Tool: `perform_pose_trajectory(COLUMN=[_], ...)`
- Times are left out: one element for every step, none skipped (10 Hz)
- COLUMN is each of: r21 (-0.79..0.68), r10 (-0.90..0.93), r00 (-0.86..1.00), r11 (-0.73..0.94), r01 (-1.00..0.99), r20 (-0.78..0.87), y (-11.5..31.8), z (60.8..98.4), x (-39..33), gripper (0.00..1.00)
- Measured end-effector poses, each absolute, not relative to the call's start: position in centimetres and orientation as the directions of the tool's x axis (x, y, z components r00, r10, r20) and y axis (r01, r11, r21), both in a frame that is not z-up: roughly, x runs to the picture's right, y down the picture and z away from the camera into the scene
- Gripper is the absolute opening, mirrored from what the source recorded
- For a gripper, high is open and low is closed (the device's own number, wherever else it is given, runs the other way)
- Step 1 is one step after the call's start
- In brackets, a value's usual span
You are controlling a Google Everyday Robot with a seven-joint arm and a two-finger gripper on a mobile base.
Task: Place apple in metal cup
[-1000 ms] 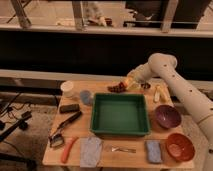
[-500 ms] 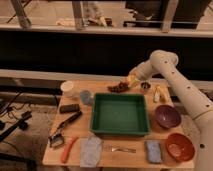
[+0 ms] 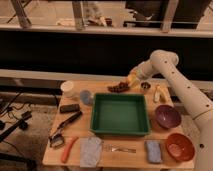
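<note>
The apple [image 3: 132, 78], small and yellow-orange, hangs just above the table's back edge with my gripper [image 3: 130, 81] shut on it. The white arm reaches in from the right and bends down to it. The metal cup [image 3: 145, 86], a short dark shiny cup, stands on the table a little to the right of the apple and slightly lower. The apple is beside the cup, not over it.
A dark grape bunch [image 3: 118, 88] lies just left of the gripper. A green tray [image 3: 120, 131] fills the table's middle. To the right are a pale yellow item [image 3: 159, 93], a purple bowl [image 3: 167, 116] and a red bowl [image 3: 179, 146]. A white cup [image 3: 67, 88] and a carrot [image 3: 68, 149] are at the left.
The gripper has carried the apple a little to the right, towards the metal cup.
</note>
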State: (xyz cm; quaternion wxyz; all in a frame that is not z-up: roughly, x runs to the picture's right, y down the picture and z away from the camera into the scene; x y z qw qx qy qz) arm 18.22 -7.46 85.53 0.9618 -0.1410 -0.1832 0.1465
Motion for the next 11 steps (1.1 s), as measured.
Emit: perform_pose_trajectory(r21=[-0.315,-0.312,-0.311,-0.313,-0.315,-0.316,-0.312,-0.308,-0.305,-0.301,-0.297], r10=[0.350,0.358,0.367,0.377,0.385,0.390,0.382,0.373,0.369,0.369,0.369], r00=[0.889,0.888,0.888,0.889,0.889,0.891,0.900,0.907,0.910,0.913,0.916], r11=[0.914,0.912,0.909,0.904,0.900,0.897,0.899,0.901,0.903,0.903,0.903], r01=[-0.255,-0.267,-0.278,-0.291,-0.302,-0.310,-0.308,-0.305,-0.303,-0.308,-0.312], r20=[0.296,0.287,0.276,0.262,0.248,0.233,0.210,0.194,0.188,0.174,0.160], y=[-7.9,-8.0,-8.1,-8.1,-8.0,-7.7,-7.5,-7.6,-7.7,-7.6,-7.4], z=[85.8,85.9,86.1,86.6,87.1,87.6,88.3,88.9,89.3,89.7,90.2], x=[19.8,20.5,20.9,21.2,22.0,22.8,23.5,23.5,23.5,24.1,24.7], gripper=[0.29,0.29,0.29,0.29,0.29,0.29,0.29,0.29,0.29,0.29,0.29])
